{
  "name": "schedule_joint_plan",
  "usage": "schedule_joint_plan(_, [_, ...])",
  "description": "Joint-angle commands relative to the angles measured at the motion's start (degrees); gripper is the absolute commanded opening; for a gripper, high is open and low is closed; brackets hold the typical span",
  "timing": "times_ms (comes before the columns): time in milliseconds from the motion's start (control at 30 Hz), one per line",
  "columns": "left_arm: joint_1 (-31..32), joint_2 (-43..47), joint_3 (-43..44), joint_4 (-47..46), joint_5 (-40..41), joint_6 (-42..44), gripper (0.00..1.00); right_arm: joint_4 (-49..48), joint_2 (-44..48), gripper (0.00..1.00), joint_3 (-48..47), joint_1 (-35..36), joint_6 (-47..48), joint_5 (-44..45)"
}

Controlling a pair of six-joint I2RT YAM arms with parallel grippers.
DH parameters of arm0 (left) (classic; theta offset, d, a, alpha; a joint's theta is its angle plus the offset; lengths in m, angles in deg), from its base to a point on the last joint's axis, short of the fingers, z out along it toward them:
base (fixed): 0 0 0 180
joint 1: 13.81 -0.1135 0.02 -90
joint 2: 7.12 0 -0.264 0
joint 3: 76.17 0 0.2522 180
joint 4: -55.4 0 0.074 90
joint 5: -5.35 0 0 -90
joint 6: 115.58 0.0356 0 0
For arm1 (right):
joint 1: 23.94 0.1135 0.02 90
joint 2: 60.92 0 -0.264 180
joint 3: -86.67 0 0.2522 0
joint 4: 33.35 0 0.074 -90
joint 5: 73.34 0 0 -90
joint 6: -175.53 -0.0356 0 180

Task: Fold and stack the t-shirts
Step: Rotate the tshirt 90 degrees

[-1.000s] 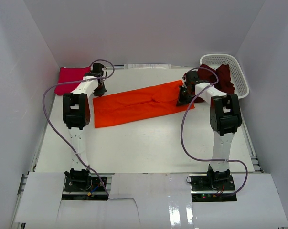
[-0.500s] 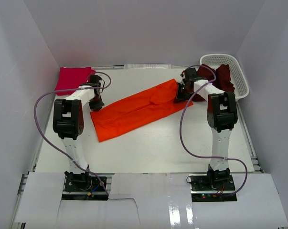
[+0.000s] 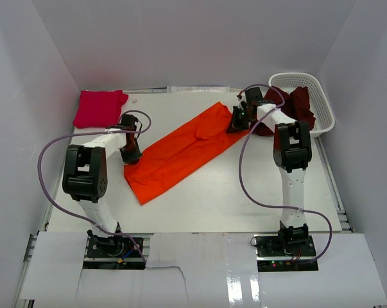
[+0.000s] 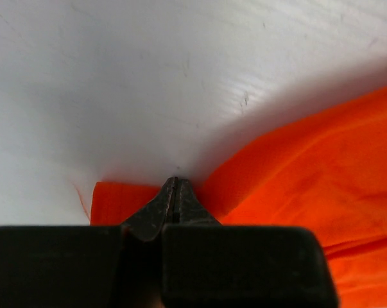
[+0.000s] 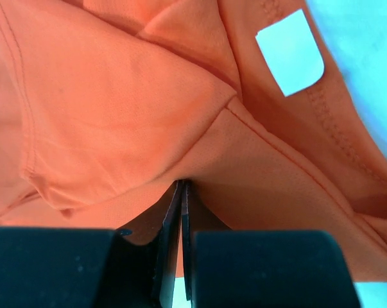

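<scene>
top external shows my left gripper and right gripper each clamped on opposite ends of the orange t-shirt, stretching it diagonally across the table, i judge to turn it round on the table.

No writing, brand or number can be read anywhere. The only label in sight is a small plain white patch on the bright orange cloth t-shirt, and its face shows no print.
</scene>
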Motion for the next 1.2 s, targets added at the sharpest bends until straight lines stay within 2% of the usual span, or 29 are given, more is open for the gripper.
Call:
schedule_joint_plan(0, [0.7, 1.2, -4.0, 2.5, -8.0, -1.0, 0.04, 0.3, -3.0, 0.08, -4.4, 0.6, 0.0, -3.4])
schedule_joint_plan(300, [2.3, 5.1, -9.1, 2.9, -17.6, -1.1, 0.04, 0.1, -8.2, 0.09, -10.0, 1.2, -1.4, -5.9])
schedule_joint_plan(600, [3.8, 5.7, -15.0, 2.2, -21.2, -1.2, 0.04, -0.6, -12.9, 0.1, -15.6, 3.5, -4.9, -8.6])
schedule_joint_plan(733, [4.9, 8.3, -19.9, -0.1, -27.5, -2.9, 0.05, -1.7, -14.4, 0.1, -17.1, 5.0, -6.4, -9.9])
schedule_joint_plan(900, [10.3, 11.0, -22.7, -0.4, -31.2, -6.7, 0.05, -2.9, -15.8, 0.1, -18.1, 6.2, -7.9, -11.0])
schedule_joint_plan(1167, [19.0, 9.2, -25.0, -0.7, -33.2, -10.9, 0.06, -4.3, -18.1, 0.1, -21.7, 7.7, -11.1, -12.1])
